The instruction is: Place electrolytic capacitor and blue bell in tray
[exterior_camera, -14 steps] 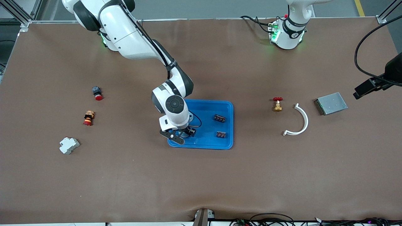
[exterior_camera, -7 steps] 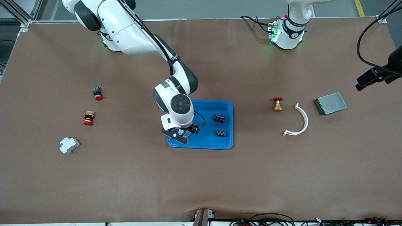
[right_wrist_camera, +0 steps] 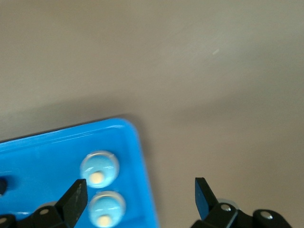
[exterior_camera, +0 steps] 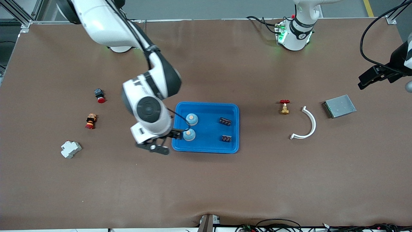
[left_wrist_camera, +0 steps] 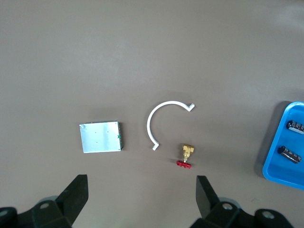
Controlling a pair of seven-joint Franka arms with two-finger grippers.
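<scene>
Tray (exterior_camera: 206,147) — holds two blue bells (exterior_camera: 191,119) and two capacitors (exterior_camera: 225,121). Right hand (exterior_camera: 156,147) — fingers spread, empty, over the tray's rim. Left hand (left_wrist_camera: 142,202) — spread, empty, above the bench (exterior_camera: 225,187), waiting.

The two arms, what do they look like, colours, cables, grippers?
Both are glossy white with black joint bands. The right arm has a round black end cap and a thin black cable. The right gripper and left gripper have black jaws. Green lights glow at the left arm's base.
</scene>
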